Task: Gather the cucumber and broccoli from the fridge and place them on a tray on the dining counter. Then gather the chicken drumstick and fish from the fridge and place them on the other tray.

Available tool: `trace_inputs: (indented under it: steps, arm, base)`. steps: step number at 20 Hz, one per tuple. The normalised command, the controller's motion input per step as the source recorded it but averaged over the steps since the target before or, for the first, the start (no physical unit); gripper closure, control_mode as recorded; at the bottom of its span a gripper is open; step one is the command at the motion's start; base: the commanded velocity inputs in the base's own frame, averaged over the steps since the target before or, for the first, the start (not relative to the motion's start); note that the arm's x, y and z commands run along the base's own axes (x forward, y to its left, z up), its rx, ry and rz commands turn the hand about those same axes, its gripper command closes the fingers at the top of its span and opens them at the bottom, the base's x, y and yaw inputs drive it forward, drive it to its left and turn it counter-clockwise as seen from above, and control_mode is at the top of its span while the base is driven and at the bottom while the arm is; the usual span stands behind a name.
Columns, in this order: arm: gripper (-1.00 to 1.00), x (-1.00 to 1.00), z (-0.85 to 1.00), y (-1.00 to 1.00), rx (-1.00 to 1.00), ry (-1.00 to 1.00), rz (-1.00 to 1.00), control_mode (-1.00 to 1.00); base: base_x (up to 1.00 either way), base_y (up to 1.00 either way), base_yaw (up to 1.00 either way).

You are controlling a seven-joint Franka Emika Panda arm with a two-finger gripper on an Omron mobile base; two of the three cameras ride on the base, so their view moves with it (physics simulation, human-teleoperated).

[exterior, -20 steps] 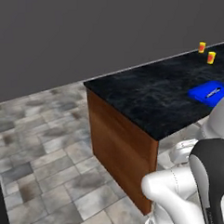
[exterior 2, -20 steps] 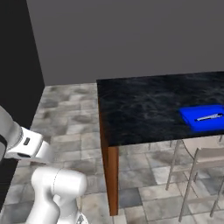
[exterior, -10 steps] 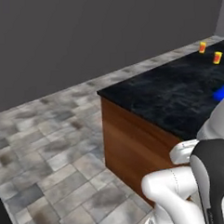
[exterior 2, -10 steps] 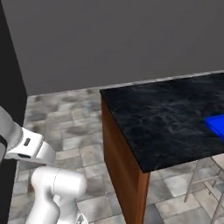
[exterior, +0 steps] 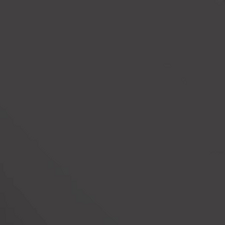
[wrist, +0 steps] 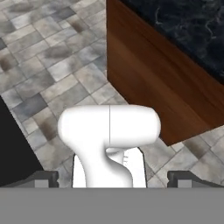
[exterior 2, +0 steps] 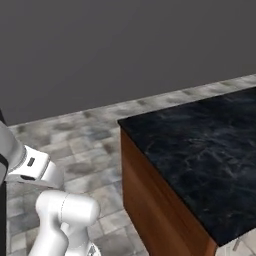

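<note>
The dining counter (exterior 2: 200, 150) shows its near corner in the right base view: black marbled top over a brown wooden side (exterior 2: 150, 205). The hand view looks down at the same counter (wrist: 188, 26) and its wooden side (wrist: 153, 74) from above the tiled floor. My gripper (wrist: 112, 179) is open, its two dark fingertips (wrist: 41, 178) standing far apart at the bottom edge with nothing held between them. The fridge, cucumber, broccoli, chicken drumstick, fish and trays are out of view.
Grey stone floor tiles (exterior 2: 85, 145) stretch left of the counter up to a plain dark grey wall (exterior 2: 125, 45). A flat dark grey surface (exterior: 109, 110) covers the left base view. A black upright surface (wrist: 13, 148) stands at the hand view's left.
The base has turned, so both base views have shifted: the counter slid right, the blue tray and orange cups left the frame, and the left base view now faces plain dark grey.
</note>
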Motion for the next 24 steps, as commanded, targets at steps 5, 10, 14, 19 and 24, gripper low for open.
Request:
trace_inputs:
  steps: [5, 10, 14, 19, 24]
  arm:
    - [-1.00, 0.00, 0.00, 0.00, 0.00, 0.00, 0.00, 1.00]
    - [-1.00, 0.00, 0.00, 0.00, 0.00, 0.00, 0.00, 1.00]
    - [-1.00, 0.00, 0.00, 0.00, 0.00, 0.00, 0.00, 1.00]
    - [-1.00, 0.00, 0.00, 0.00, 0.00, 0.00, 0.00, 1.00]
    - [-1.00, 0.00, 0.00, 0.00, 0.00, 0.00, 0.00, 1.00]
  base:
    - [0.79, 1.00, -0.29]
    - [0.80, 1.00, -0.28]
    - [0.78, 1.00, -0.27]
    - [0.77, 1.00, -0.27]
    - [0.75, 1.00, -0.28]
